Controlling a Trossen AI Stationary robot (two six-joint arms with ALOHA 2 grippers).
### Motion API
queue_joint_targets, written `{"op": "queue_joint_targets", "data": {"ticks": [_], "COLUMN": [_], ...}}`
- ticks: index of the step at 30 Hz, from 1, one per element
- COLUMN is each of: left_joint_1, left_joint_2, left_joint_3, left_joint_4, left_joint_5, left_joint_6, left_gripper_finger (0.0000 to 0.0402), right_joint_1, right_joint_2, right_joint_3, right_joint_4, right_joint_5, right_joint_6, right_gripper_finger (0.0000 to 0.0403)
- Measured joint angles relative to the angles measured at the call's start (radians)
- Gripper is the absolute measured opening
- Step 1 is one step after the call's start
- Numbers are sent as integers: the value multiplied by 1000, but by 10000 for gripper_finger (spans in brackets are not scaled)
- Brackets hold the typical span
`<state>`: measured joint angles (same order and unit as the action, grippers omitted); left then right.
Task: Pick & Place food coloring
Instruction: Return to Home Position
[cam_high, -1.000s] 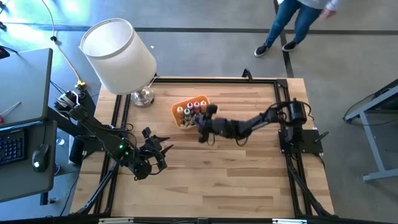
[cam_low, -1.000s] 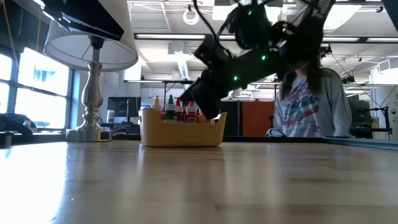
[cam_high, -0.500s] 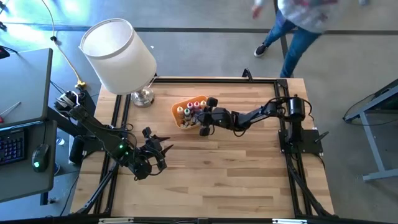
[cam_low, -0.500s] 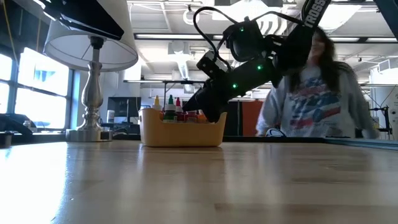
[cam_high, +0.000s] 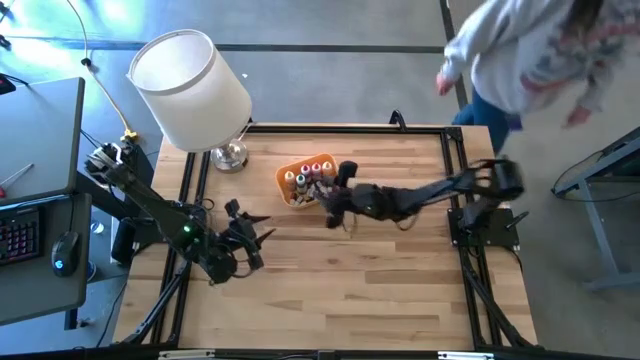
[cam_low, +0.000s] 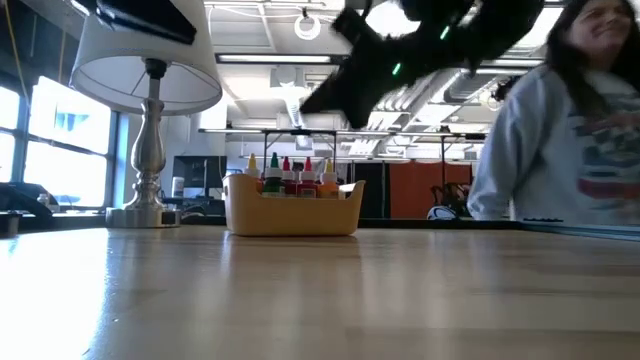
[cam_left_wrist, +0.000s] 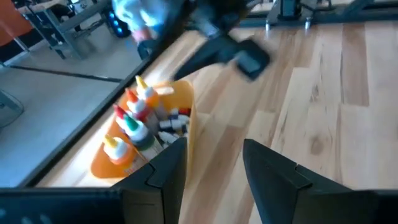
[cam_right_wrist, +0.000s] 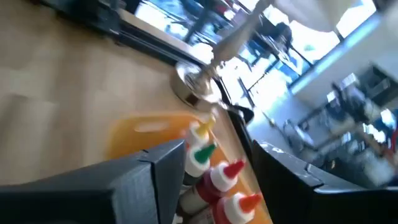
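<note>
Off the table at 9 o'clock, a grey desk (cam_high: 45, 150) carries a black keyboard (cam_high: 16, 240) and a dark computer mouse (cam_high: 58, 264). A lamp with a white drum shade and a silvery metal foot (cam_high: 192, 85) stands in the 10 o'clock corner of the light wooden butcher-block table (cam_high: 330, 300).

The left gripper (cam_high: 256, 233) hangs high over the wood at about 9 o'clock from the table's centre. Its two dark fingers (cam_left_wrist: 166, 174) are spread apart with nothing between them but bare boards, and its wrist view looks across at the tray.

Well apart from it, toward its 2 o'clock, the small orange rectangular plastic tray (cam_high: 284, 181) sits between 11 and 12 o'clock of the table's centre, near the lamp's foot. The tiny white and clear food coloring bottles (cam_high: 312, 171) are packed inside the tray. In the low view they stand upright, with yellow, green, red and orange caps poking above its rim.

The right gripper (cam_high: 330, 202) is just beside the tray at the tray's 4 o'clock. In the low view that arm is lifted well above the caps and touches none of them. Its wrist view shows its fingers parted and empty, with the capped bottles beyond them.

Past the table at 1 o'clock, a person in a grey sweatshirt and blue jeans (cam_high: 540, 55) leans over the floor.
</note>
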<state>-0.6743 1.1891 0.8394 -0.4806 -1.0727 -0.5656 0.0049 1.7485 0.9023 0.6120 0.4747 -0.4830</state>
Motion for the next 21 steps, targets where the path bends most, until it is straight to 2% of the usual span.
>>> {"op": "queue_joint_targets", "data": {"ticks": [2, 4, 10, 13, 16, 19, 21], "left_joint_1": [0, 0, 0, -1, -24, -59, -81], "left_joint_2": [-47, -93, -277, -366, -448, -513, -555], "left_joint_3": [26, 55, 66, 32, -58, -181, -248], "left_joint_4": [-63, -144, -433, -514, -464, -296, -181], "left_joint_5": [-1, 2, 71, 33, 35, 48, 95], "left_joint_6": [13, 16, -73, -132, -106, -11, 59], "left_gripper_finger": [153, 153, 153, 153, 153, 153, 153], "right_joint_1": [49, 101, 269, 365, 461, 530, 554], "right_joint_2": [-98, -216, -557, -691, -789, -881, -952], "right_joint_3": [0, 0, 1, 0, -37, -168, -285], "right_joint_4": [-109, -240, -722, -901, -929, -791, -663], "right_joint_5": [6, 8, -18, 17, 57, 34, -5], "right_joint_6": [-32, 1, 309, 418, 450, 349, 293], "right_gripper_finger": [176, 171, 145, 129, 116, 108, 104]}}
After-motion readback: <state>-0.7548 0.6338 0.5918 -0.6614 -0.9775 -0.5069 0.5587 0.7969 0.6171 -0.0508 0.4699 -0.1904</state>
